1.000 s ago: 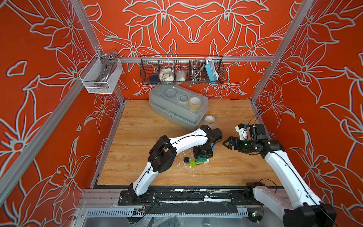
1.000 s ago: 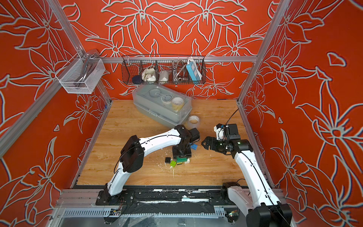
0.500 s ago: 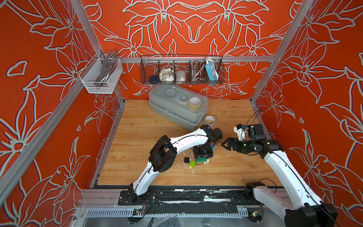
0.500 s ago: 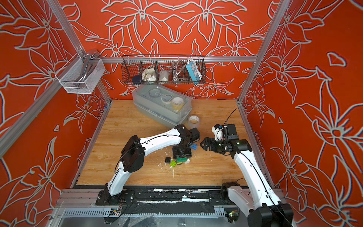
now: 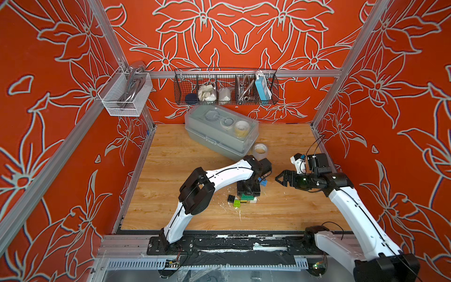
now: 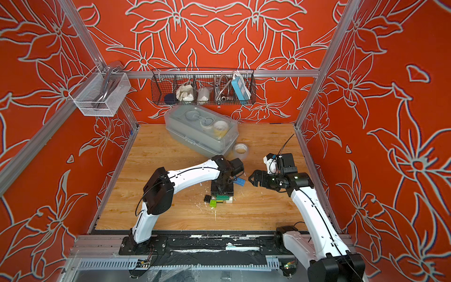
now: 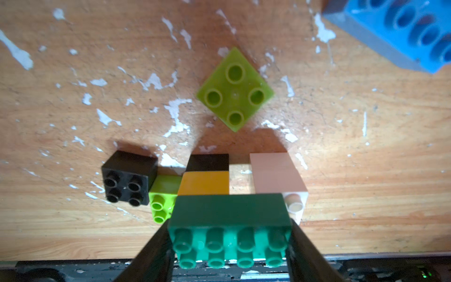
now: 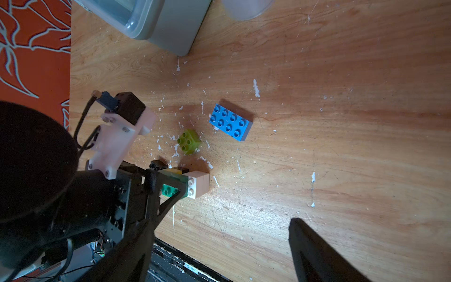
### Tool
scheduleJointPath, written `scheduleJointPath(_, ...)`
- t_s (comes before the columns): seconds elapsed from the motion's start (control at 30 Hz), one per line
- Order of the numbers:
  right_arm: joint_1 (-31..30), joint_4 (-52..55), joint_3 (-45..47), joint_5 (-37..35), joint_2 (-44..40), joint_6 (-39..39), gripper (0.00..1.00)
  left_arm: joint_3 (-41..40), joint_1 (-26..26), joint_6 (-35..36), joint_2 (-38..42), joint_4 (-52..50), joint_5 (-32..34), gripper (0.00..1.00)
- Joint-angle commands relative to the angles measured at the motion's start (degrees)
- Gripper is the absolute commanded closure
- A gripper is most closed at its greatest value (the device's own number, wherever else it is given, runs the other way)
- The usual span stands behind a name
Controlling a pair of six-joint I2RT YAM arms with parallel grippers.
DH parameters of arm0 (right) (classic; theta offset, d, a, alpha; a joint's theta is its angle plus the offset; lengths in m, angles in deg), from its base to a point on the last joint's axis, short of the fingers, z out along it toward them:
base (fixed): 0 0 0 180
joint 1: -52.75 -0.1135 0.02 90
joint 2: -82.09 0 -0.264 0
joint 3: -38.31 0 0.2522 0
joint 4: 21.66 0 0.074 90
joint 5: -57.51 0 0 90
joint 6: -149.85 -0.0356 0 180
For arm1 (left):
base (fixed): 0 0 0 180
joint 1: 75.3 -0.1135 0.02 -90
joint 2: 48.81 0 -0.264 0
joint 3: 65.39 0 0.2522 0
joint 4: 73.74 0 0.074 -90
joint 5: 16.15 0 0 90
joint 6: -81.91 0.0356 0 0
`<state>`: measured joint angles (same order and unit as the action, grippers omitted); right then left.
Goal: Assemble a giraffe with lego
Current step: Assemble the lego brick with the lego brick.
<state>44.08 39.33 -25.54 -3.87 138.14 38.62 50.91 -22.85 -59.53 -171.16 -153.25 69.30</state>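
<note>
- Between the left gripper's (image 7: pixel 230 227) fingers (image 7: pixel 156 246) sits the dark green brick (image 7: pixel 229 210), clamped at both ends. It rests on the giraffe's (image 5: pixel 247 195) yellow-black leg (image 7: pixel 205 182) and white leg (image 7: pixel 275 173), mid-table.
- Black cube (image 7: pixel 128 178) and lime cube (image 7: pixel 162 197) lie just beside; the blue brick (image 8: pixel 230 122) lies apart.
- Right gripper (image 5: pixel 279 179) hovers nearby, jaws wide, empty.
- Grey lidded box (image 5: pixel 219 144) at the back holds tape rolls (image 5: pixel 241 125); the wire basket (image 5: pixel 225 102) holds a blue power strip (image 5: pixel 262 89).

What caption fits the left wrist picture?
Jaws hold green brick over yellow-black leg and white leg, near black brick and lime brick.
</note>
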Motion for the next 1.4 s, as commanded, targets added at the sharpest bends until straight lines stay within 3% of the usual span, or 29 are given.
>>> scheduleJointPath(0.0, 0.1, 0.8, -1.1, 1.7, -0.2, 1.1, 0.09, -4.1, -3.1, 3.5, -4.8, 0.6, 6.2, 0.48)
scheduleJointPath(0.27, 0.1, 1.4, -0.8, 2.7, 0.6, 1.2, 0.09, -5.0, -7.0, 6.3, -3.5, 0.9, 7.0, 0.48)
scheduleJointPath(0.6, 0.1, 1.5, -0.5, 2.5, 1.8, 0.8, 0.09, -6.9, -7.4, 8.0, -1.5, 2.5, 6.6, 0.44)
scheduleJointPath(1.07, 0.1, 2.4, -1.9, 2.0, 3.1, 1.3, 0.09, -6.1, -7.4, 9.4, 1.4, 2.2, 6.6, 0.22)
scheduleJointPath(1.37, -0.4, 3.9, -3.1, 1.3, 3.8, 2.1, 0.09, -5.1, -7.4, 9.0, 6.0, 1.7, 5.0, 0.21)
